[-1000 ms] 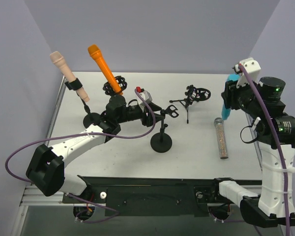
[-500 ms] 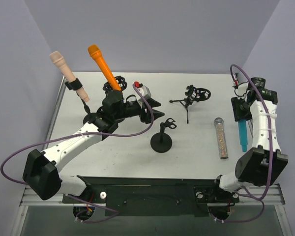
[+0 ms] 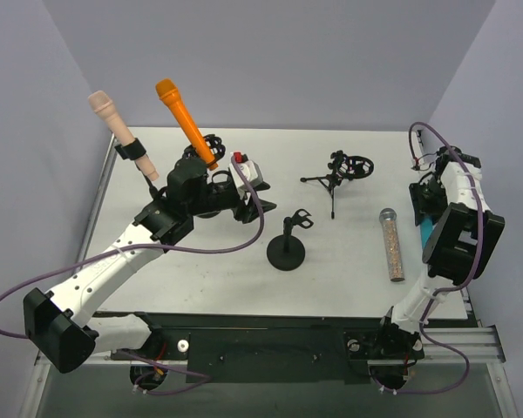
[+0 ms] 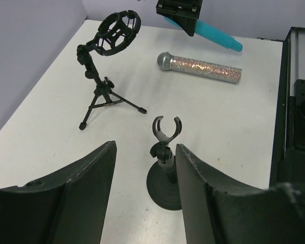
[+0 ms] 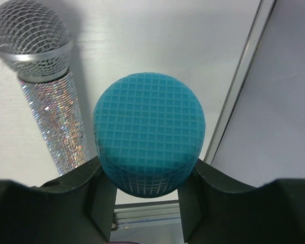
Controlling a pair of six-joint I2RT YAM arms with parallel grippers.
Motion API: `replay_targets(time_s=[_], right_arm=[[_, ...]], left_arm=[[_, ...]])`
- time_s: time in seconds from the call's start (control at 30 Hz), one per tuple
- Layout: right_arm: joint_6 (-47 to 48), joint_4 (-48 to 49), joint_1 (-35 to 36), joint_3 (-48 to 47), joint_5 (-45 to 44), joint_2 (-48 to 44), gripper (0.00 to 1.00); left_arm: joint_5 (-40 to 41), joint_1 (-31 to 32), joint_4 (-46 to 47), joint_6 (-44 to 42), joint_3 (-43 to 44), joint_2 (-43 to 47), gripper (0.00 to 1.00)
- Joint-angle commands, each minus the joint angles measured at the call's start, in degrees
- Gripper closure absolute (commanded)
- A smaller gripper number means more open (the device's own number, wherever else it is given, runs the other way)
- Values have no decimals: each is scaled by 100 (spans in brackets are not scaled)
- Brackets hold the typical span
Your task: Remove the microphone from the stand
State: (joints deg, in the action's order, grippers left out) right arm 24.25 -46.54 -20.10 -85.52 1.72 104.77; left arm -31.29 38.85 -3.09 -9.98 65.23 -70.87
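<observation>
Four mics, four stands; two mics are out of their stands, two are still clipped in.
The teal microphone (image 5: 148, 127), with a grid-mesh head, is clamped in the right gripper (image 5: 145, 189) at the table's 3 o'clock edge. The silver glitter microphone (image 3: 391, 246) lies flat just beside it at 4 o'clock, head toward 12. The round-base clip stand (image 3: 287, 251) is upright with an empty clip, near centre at 6 o'clock. The tripod shock-mount stand (image 4: 105, 93) is empty at 1 o'clock. The orange microphone (image 3: 185, 120) is tilted in its stand at 10 o'clock. The beige microphone (image 3: 118, 126) is tilted in its clip at 9 o'clock.
</observation>
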Motion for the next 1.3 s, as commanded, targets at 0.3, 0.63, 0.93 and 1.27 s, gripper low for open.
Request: replay_targets(time_s=[0.3, 0.63, 0.93, 1.27], right_arm=[[-87, -144, -223, -149, 31, 895, 85], [80, -241, -337, -352, -49, 1204, 49], [-131, -478, -425, -352, 434, 677, 40], [-702, -549, -425, -62, 962, -791, 35]], left_arm=[[351, -53, -1061, -742, 552, 56, 39], [360, -62, -1273, -945, 649, -76, 37], [115, -71, -378, -322, 280, -427, 36], [-519, 17, 221, -312, 122, -1209, 36]])
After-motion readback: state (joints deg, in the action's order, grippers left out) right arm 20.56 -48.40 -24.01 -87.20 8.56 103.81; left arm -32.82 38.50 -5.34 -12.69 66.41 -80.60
